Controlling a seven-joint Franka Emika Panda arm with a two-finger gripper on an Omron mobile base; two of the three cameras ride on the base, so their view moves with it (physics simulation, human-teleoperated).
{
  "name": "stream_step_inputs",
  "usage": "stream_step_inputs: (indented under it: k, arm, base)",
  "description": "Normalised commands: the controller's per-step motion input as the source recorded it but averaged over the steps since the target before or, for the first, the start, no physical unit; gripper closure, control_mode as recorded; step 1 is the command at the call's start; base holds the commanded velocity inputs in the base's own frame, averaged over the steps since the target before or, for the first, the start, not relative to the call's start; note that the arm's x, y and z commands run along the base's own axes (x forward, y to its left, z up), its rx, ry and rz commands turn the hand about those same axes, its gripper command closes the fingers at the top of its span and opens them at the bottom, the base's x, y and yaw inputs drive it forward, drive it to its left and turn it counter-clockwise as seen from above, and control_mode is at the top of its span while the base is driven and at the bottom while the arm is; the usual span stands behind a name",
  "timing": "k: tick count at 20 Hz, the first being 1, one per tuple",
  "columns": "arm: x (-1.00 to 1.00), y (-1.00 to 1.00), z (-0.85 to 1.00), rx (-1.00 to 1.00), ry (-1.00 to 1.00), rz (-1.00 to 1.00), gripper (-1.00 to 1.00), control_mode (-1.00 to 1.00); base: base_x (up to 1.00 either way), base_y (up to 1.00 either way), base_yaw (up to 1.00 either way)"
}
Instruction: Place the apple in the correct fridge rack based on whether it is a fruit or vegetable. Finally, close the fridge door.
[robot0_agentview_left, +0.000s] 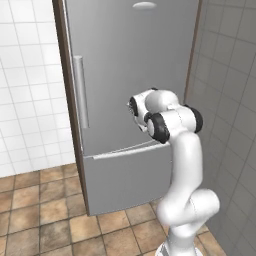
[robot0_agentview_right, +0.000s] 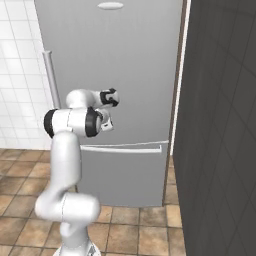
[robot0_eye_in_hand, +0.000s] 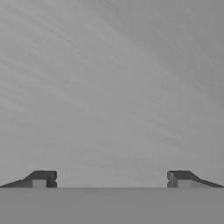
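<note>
The fridge door (robot0_agentview_left: 130, 60) is a tall flat grey panel, and it stands shut, with its vertical bar handle (robot0_agentview_left: 80, 90) at the left edge. The right base view has the same door (robot0_agentview_right: 115, 55) and handle (robot0_agentview_right: 48, 80). My gripper (robot0_eye_in_hand: 112, 178) is open, its two fingertips far apart and nothing between them. It faces the brushed grey door surface (robot0_eye_in_hand: 112, 87) from close up. From the base cameras the hand (robot0_agentview_left: 134, 106) (robot0_agentview_right: 112, 97) sits just in front of the door's middle. The apple and the fridge rack are hidden.
Below the door is a drawer front with a horizontal handle (robot0_agentview_left: 127, 150) (robot0_agentview_right: 122, 148). A white tiled wall (robot0_agentview_left: 30, 100) is on the left. A dark grey tiled wall (robot0_agentview_right: 220, 125) rises close on the right. Brown floor tiles (robot0_agentview_left: 45, 220) lie in front.
</note>
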Motion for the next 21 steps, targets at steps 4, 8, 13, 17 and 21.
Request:
stream_step_inputs:
  k: [4,8,13,17,21]
  arm:
    - [0.70,0.60,-0.22,-0.15,0.01,-0.23,-1.00,-1.00]
    - [0.75,0.59,-0.20,-0.16,0.00,-0.30,-1.00,-1.00]
    - [0.68,0.43,-0.54,-0.13,0.06,-0.32,-1.00,-1.00]
    - [0.85,0.04,-0.50,-0.01,0.27,-0.35,-1.00,-1.00]
    - [0.96,0.00,-0.34,0.04,0.34,-0.29,-1.00,-1.00]
  base:
    - [0.00,0.00,0.00]
    - [0.00,0.00,0.00]
    - [0.00,0.00,0.00]
    - [0.00,0.00,0.00]
    - [0.00,0.00,0.00]
